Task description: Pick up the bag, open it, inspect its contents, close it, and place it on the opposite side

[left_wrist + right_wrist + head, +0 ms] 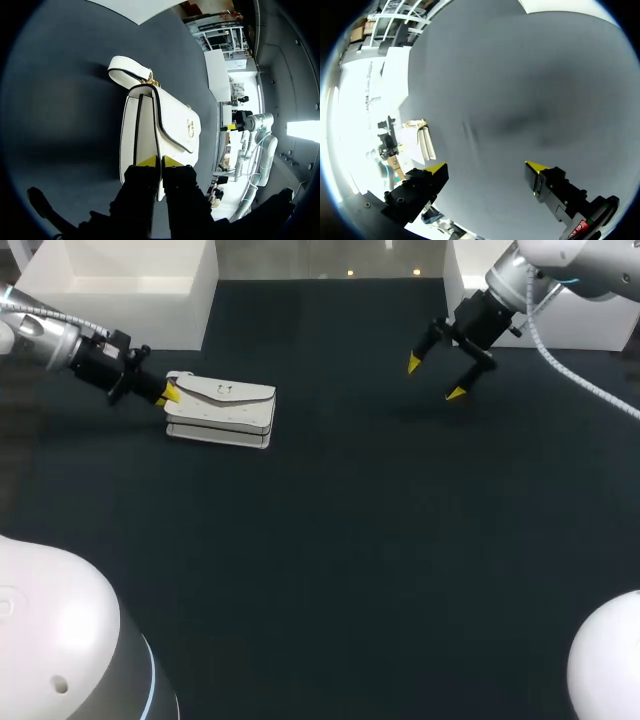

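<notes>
A white bag (230, 405) with black trim, a closed flap and a gold clasp (190, 128) lies at the left side of the dark table. My left gripper (168, 393) is at the bag's left end. In the left wrist view this gripper (160, 161) is shut on the bag's (175, 120) black-trimmed edge, one yellow tip on each side. The short strap (127, 70) sticks out at the bag's back left corner. My right gripper (432, 378) hangs open over the back right of the table, far from the bag. Its wrist view shows the gripper (487, 167) holding nothing, with the bag (422, 142) small in the distance.
A white bin (120, 290) stands at the back left, just behind my left arm. Another white bin (470, 290) stands at the back right, behind my right gripper. Dark table surface (350, 540) fills the middle and front.
</notes>
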Controlling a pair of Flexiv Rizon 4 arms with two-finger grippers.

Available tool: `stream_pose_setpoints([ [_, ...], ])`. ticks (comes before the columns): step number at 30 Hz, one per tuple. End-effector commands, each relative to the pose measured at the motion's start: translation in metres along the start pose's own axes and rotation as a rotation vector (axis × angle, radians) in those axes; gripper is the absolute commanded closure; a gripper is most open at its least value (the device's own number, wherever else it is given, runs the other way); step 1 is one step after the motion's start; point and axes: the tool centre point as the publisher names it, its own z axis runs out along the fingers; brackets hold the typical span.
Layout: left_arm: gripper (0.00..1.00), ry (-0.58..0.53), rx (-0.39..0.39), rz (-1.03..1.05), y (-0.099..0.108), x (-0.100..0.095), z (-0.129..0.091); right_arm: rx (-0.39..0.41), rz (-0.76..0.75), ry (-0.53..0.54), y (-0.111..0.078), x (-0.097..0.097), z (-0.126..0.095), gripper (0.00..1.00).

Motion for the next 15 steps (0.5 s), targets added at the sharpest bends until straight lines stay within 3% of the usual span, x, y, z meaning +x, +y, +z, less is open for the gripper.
stream_pose_setpoints([
  [1, 1.0, -0.003, 0.006, 0.0, 0.002, 0.002, 0.0, -0.001, 0.002, -0.003, 0.0, 0.001, 0.0, 0.0],
  [9, 1.0, 0.004, 0.012, 0.011, 0.001, 0.0, -0.005, -0.001, 0.002, -0.003, 0.0, 0.001, 0.0, 0.0],
  [15, 1.0, -0.034, 0.046, 0.046, -0.004, -0.016, -0.035, -0.096, 0.022, -0.086, 0.009, -0.028, -0.032, 0.0],
])
